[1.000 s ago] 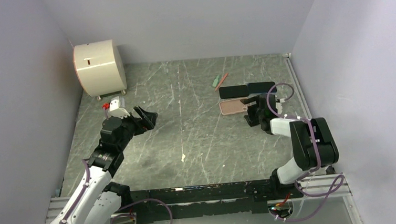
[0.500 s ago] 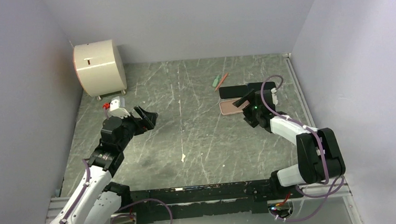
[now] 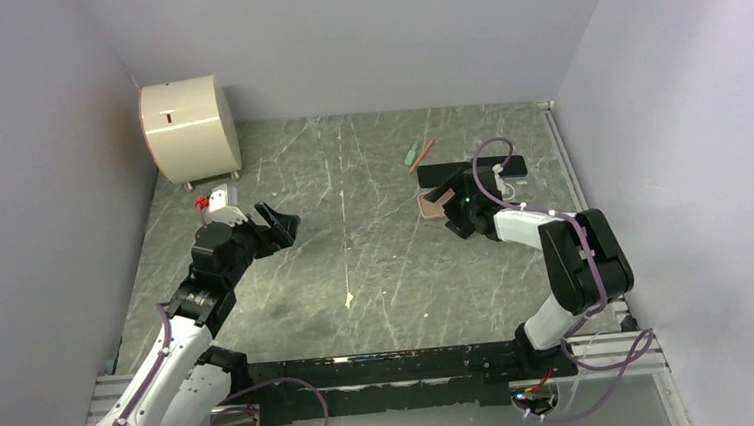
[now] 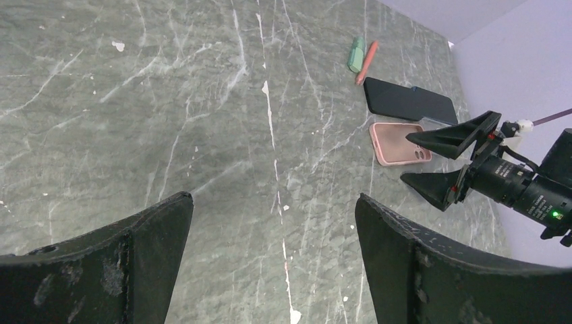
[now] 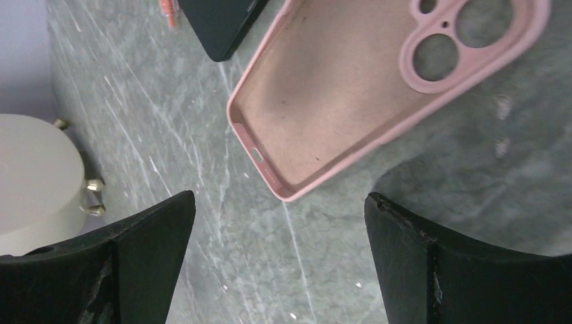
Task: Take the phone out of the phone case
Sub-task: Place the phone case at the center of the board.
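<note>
The empty pink phone case (image 3: 431, 204) lies open side up at the right rear of the table. The black phone (image 3: 470, 171) lies flat just behind it, out of the case. My right gripper (image 3: 444, 210) is open and empty, low over the case's near left end. In the right wrist view the case (image 5: 357, 88) sits above my spread right gripper (image 5: 280, 256), with a phone corner (image 5: 219, 23) at the top. My left gripper (image 3: 278, 223) is open and empty at the left, far from both. The left wrist view shows the case (image 4: 391, 138) and phone (image 4: 410, 101).
A white rounded appliance (image 3: 190, 129) stands at the back left. A green and an orange pen (image 3: 418, 154) lie behind the phone. A small white and red piece sits on the left arm. Grey walls close in the table.
My right gripper has swung leftward from the case's right side to its near left end, still open. The phone and case lie as before. The left arm has not moved.
</note>
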Robot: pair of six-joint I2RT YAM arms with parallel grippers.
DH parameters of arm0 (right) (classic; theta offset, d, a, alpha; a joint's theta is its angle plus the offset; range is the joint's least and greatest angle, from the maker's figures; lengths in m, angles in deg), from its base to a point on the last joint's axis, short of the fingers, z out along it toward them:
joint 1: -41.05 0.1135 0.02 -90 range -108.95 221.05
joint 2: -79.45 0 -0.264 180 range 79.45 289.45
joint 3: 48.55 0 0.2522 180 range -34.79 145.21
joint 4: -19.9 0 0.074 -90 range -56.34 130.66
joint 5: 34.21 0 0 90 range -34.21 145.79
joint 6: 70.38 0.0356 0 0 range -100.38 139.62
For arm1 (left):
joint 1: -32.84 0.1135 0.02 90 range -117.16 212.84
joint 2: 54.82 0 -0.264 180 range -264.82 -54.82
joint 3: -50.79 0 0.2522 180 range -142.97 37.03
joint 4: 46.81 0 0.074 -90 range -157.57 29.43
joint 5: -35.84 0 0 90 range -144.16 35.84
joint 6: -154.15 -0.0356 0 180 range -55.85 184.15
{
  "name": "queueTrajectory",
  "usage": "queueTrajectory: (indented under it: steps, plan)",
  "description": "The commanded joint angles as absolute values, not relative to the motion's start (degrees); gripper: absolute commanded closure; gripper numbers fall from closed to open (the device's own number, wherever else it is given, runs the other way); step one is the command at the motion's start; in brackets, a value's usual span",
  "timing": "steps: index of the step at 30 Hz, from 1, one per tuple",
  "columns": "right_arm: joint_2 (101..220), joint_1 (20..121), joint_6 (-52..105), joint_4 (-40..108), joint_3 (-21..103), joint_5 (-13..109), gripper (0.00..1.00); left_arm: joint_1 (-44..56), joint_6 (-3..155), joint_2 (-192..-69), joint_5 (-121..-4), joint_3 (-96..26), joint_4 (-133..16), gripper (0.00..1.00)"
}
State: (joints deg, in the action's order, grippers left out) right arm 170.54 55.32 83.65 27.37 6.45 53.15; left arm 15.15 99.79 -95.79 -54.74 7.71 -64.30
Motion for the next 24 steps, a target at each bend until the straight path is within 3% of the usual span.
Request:
queueTrajectory:
  steps: [1,7,24]
  plan:
    - [172.6,56.1,86.6,22.6,7.9,54.7,0.01,15.3,100.4,-95.2,-54.2,6.5,-63.2,0.06]
    - [174.4,56.1,89.1,18.5,6.9,60.4,0.01,15.3,100.4,-95.1,-54.2,6.6,-63.1,0.06]
    - [175.5,55.3,85.7,17.1,7.9,62.1,0.01,15.3,100.3,-95.2,-54.2,6.6,-63.1,0.06]
